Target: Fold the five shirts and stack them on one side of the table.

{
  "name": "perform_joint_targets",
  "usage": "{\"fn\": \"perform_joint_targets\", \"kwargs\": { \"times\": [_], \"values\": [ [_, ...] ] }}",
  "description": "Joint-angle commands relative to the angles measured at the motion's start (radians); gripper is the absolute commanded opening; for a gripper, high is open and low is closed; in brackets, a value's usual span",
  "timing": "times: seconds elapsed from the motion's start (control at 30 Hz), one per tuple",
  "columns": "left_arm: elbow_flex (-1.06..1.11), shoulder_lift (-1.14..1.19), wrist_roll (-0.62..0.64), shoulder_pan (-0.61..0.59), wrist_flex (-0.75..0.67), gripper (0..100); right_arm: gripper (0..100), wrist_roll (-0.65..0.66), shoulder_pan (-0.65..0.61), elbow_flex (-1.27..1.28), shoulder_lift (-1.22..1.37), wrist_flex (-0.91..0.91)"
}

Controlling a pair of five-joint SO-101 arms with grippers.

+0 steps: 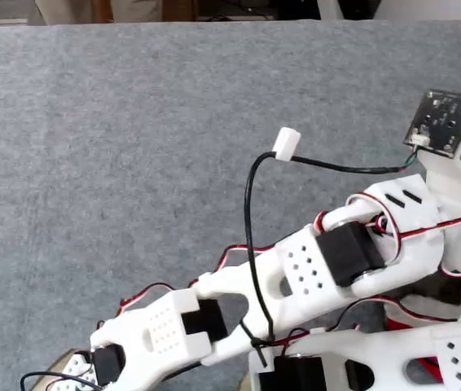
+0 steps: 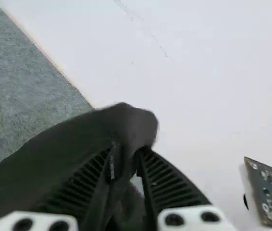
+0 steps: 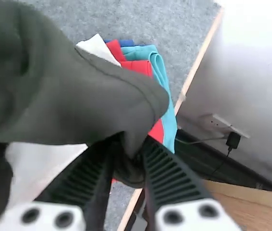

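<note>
Fabric of a dark shirt (image 2: 64,154) sits clenched in my left gripper (image 2: 125,166) and likewise in my right gripper (image 3: 126,154), while I note the folded stack (image 3: 161,77) of coloured shirts lying at the edge of the grey tabletop (image 3: 141,21).

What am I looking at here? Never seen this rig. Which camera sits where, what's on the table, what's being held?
Two small white robot arms sit side by side at a grey-covered table. The high view comes from a fixed camera looking down over them. The other two pictures come from cameras on each arm's wrist, looking along its hand. The left hand and the right hand are each closed on a dark shirt, apparently the same garment held between them. Beyond the right hand, a pile of shirts in white, red, blue and teal lies near the table's edge.
</note>
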Motion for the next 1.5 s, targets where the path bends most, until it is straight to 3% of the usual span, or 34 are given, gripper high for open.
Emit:
{"fn": "perform_joint_targets", "kwargs": {
  "times": [0.0, 0.2, 0.43, 0.6, 0.77, 0.87, 0.97, 1.1, 1.23, 1.47],
  "values": [
    [-0.006, -0.104, 0.017, 0.040, -0.011, 10, 14.7, -0.044, 0.054, 0.001, -0.015, -0.023],
    [-0.014, -0.105, 0.015, 0.032, 0.035, 10, 24.2, -0.044, 0.035, -0.001, -0.013, -0.023],
    [-0.040, -0.128, 0.015, -0.084, 0.106, 10, 25.0, -0.038, -0.070, -0.008, -0.019, -0.015],
    [-0.051, -0.166, -0.049, -0.265, 0.296, 10, 25.0, 0.097, -0.389, -0.033, -0.019, 0.137],
    [-0.058, -0.171, -0.322, -0.440, 0.667, 10, 24.3, 0.101, -0.857, -0.019, -0.012, 0.245],
    [-0.058, -0.163, -0.476, -0.560, 0.830, 10, 16.0, 0.101, -1.095, 0.013, -0.012, 0.245],
    [-0.048, -0.163, -0.554, -0.718, 0.870, 10, 3.5, 0.101, -1.273, 0.068, -0.018, 0.207],
    [-0.043, -0.173, -0.563, -0.930, 0.872, 1, 1.5, 0.101, -1.428, 0.130, -0.019, 0.170],
    [0.046, -0.174, -0.568, -1.103, 0.873, 2, 0.9, 0.106, -1.515, 0.173, -0.019, 0.161],
    [0.499, -0.406, -0.580, -1.303, 0.873, 2, 0.9, 0.101, -1.521, 0.260, -0.019, 0.138]
  ]
}}
